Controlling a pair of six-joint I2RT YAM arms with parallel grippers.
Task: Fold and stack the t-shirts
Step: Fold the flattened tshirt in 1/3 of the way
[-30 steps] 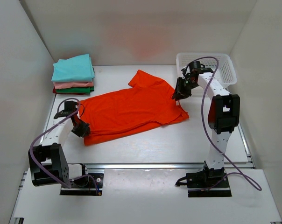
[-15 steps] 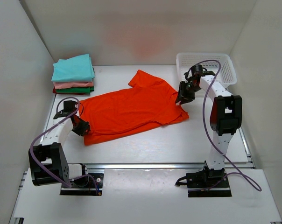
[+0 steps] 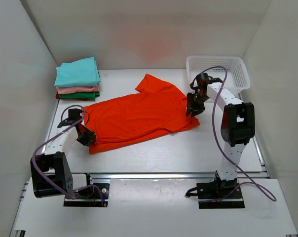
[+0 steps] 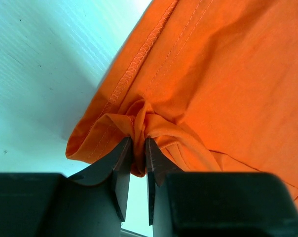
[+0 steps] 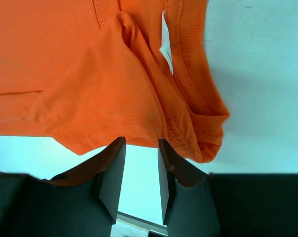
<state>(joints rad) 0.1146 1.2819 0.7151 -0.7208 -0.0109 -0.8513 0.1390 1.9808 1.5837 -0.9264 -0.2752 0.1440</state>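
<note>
The bright orange-red t-shirt (image 3: 139, 116) lies spread flat in the middle of the table, with one sleeve pointing toward the back. My left gripper (image 3: 85, 138) is at its near-left hem corner. In the left wrist view the gripper (image 4: 139, 146) is shut on a bunched fold of that hem (image 4: 139, 118). My right gripper (image 3: 193, 105) is at the shirt's collar end on the right. In the right wrist view it (image 5: 141, 144) stands open, with the cloth edge (image 5: 114, 131) just past the fingertips and bare table between the jaws. Folded teal, pink, green and dark red shirts (image 3: 77, 78) are stacked at the back left.
A white mesh basket (image 3: 236, 74) stands at the back right, just behind the right arm. White walls close in the table on the left, back and right. The arm bases and a metal rail (image 3: 154, 174) run along the near edge.
My right gripper has moved toward the near side, down along the shirt's collar end. My left gripper has stayed at the hem corner, shifting only slightly.
</note>
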